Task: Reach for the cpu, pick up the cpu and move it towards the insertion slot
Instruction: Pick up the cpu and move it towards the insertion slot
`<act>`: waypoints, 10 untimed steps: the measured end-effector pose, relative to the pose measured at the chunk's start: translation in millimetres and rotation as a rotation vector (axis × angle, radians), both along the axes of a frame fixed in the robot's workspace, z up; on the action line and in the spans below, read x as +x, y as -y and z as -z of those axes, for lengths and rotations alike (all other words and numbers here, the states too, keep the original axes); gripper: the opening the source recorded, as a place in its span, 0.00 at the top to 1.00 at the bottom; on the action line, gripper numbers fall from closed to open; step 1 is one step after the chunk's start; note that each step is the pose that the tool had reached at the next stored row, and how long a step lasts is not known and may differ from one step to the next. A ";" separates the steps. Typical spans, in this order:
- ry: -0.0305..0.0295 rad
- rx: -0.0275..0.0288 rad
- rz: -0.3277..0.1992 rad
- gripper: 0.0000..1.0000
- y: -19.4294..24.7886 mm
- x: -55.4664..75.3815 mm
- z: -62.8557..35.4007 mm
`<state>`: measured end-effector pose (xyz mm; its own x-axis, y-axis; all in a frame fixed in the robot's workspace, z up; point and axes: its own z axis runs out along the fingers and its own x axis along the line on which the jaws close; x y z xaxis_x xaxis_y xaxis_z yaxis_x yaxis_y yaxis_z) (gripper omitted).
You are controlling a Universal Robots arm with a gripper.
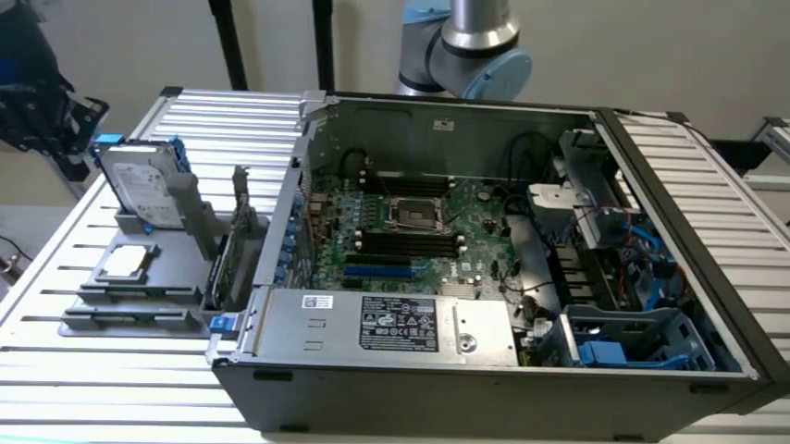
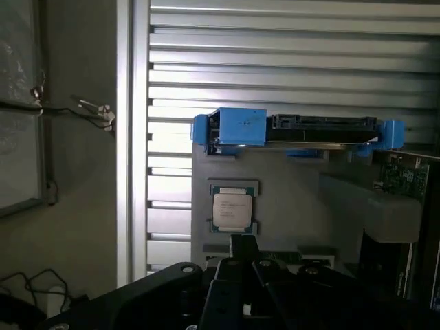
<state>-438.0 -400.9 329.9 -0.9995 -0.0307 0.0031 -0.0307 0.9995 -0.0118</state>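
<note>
**So: cpu not picked yet, gripper short of it**

Up close in the wrist view, we had the gripper point(image 2: 242, 249) pointed at the cpu point(image 2: 233, 210) but apart from it and holding nothing. We couldn't tell whether it was open or closed.

The cpu lay flat, metal top up, in a shallow recess of the grey fixture point(image 2: 295, 206). We read that seating as deliberate, since the tabs locate it for a straight-on pick.

Just beyond it, the hard drive point(image 2: 295, 130) stood on edge in the same fixture, held by its blue rails and clear of the approach line. Behind that ran the slatted table point(image 2: 275, 62).

In the exterior view the fixture sat at the exterior view's left of the computer case point(image 1: 494, 379), well apart from the insertion slot point(image 1: 413, 213), with the case wall between them. The case lay on its side with the panel off, so the slot faced up, presumably for access from above.

Farthest back, the arm point(image 1: 475, 42) rose behind the case.
</note>
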 end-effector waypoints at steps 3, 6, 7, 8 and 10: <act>0.0000 0.0000 -0.002 0.89 0.0 -0.4 -0.1; -0.0001 0.0000 -0.002 0.83 0.0 -0.5 0.0; 0.0000 0.0000 -0.003 0.76 0.0 -0.5 0.0; 0.0000 0.0000 -0.002 0.76 0.1 -0.6 0.0; 0.0000 0.0000 -0.002 0.64 0.2 -0.8 0.6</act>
<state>-438.7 -401.1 329.2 -0.9994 -0.0331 0.0030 -0.0332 0.9994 -0.0117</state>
